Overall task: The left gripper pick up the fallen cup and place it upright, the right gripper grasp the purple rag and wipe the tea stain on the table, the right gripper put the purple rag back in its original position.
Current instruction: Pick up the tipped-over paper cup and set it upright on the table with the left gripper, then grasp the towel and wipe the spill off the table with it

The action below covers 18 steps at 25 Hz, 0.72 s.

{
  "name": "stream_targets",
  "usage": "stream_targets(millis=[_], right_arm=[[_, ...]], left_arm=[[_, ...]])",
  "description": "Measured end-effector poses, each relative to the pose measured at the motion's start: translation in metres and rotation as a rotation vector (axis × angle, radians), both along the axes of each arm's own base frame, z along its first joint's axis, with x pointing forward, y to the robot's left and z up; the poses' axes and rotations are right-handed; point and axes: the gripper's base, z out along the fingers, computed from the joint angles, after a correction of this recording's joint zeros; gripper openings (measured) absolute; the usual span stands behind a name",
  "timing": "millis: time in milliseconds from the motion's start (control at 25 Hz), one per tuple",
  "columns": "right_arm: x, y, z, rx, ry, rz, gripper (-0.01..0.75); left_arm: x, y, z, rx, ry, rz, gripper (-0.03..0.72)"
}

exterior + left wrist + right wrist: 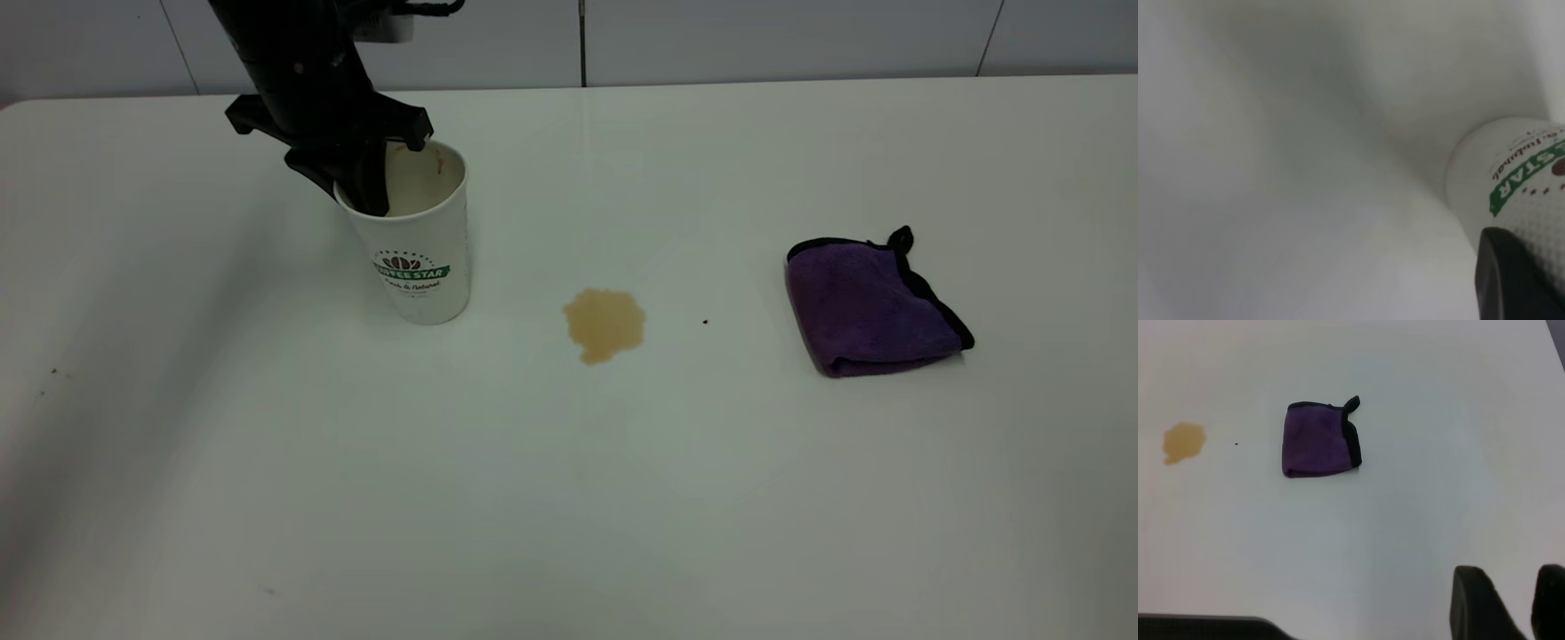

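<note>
I see the tall white dimpled paper cup point(418, 240) with its green banner logo standing upright on the plain white tabletop point(569, 498), my bulky black left gripper point(360, 178) pinching its rim, one finger inside and one outside. Beside it lies the light-brown tea stain point(605, 324), then a tiny dark speck point(705, 322) and the folded plush purple rag point(867, 311), with pale wall panels point(756, 36) behind. My right gripper point(1511, 607) hangs above the table well apart from the rag, fingers spread.
</note>
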Motion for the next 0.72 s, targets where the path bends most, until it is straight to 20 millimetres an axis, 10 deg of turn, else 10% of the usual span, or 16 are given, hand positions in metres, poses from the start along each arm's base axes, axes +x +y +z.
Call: stream_targets(millis=[360, 720], right_arm=[[0.000, 0.000, 0.000, 0.000, 0.000, 0.000, 0.238], [0.000, 0.000, 0.000, 0.000, 0.000, 0.000, 0.238]], left_arm=[[0.008, -0.004, 0.019, -0.012, -0.043, -0.008, 0.397], [-0.003, -0.031, 0.115, -0.004, -0.095, -0.112, 0.486]])
